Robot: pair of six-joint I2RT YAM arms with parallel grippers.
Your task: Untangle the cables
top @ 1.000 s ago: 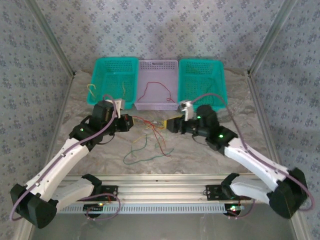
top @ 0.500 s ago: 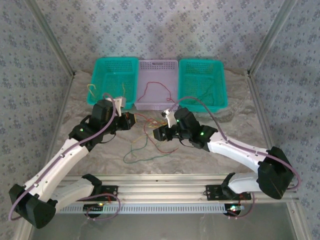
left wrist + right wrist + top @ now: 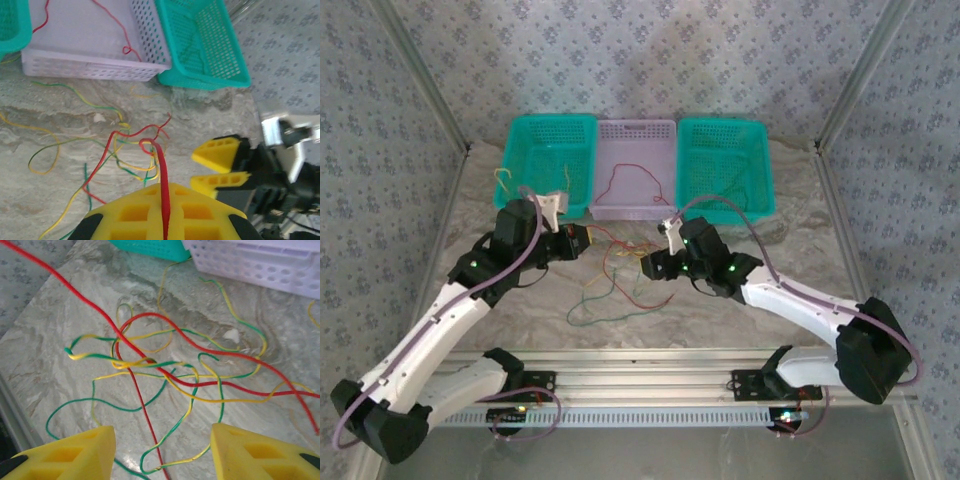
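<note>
Teal perforated plastic basket, left: yellow wire inside. Lilac perforated plastic basket, centre: one red wire. Teal perforated plastic basket, right: green wire. Tangle of thin red, green and yellow cables lies on the marble-patterned tabletop before the baskets. Left gripper is clamped on a red cable. Right gripper has its jaws apart over the tangle.
</note>
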